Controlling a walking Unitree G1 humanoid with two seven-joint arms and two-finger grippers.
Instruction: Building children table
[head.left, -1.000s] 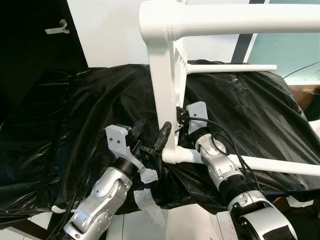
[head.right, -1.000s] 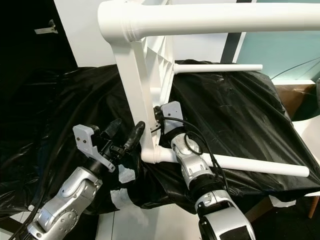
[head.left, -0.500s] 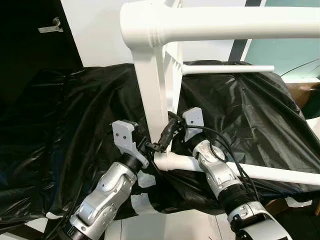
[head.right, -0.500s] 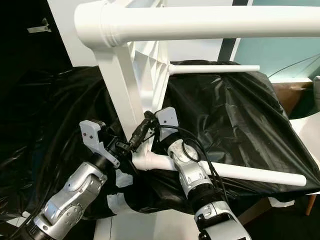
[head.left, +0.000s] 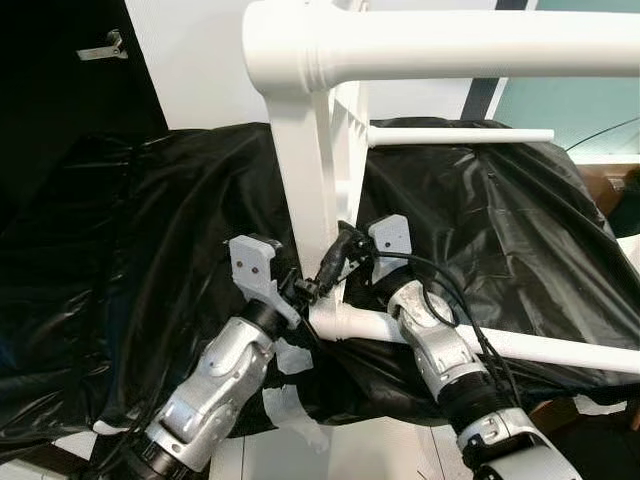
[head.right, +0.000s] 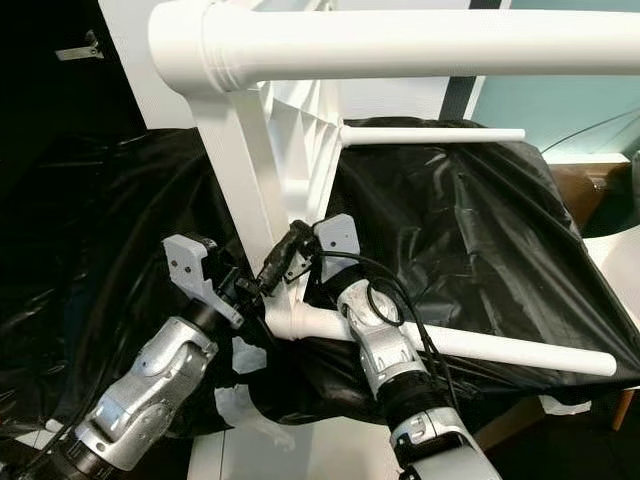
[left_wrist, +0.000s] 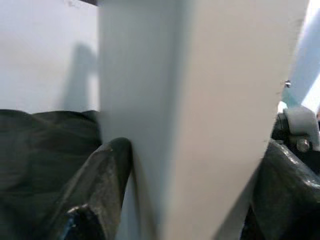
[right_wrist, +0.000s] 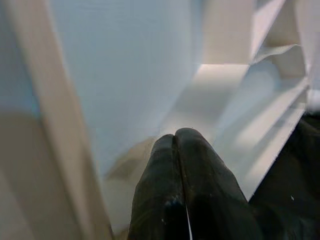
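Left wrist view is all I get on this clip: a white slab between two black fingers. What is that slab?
Observer: It is the edge frame of a white children's table, tipped on its side on a black plastic sheet. The left gripper clamps it near the lower corner.
Operator: Are any legs fitted?
Observer: Three round legs show, all pointing sideways to the robot's right. The lowest leg runs just over the sheet.
Operator: And the other arm?
Observer: The right gripper, fingers shut together, points into the table's ribbed underside by that same corner.
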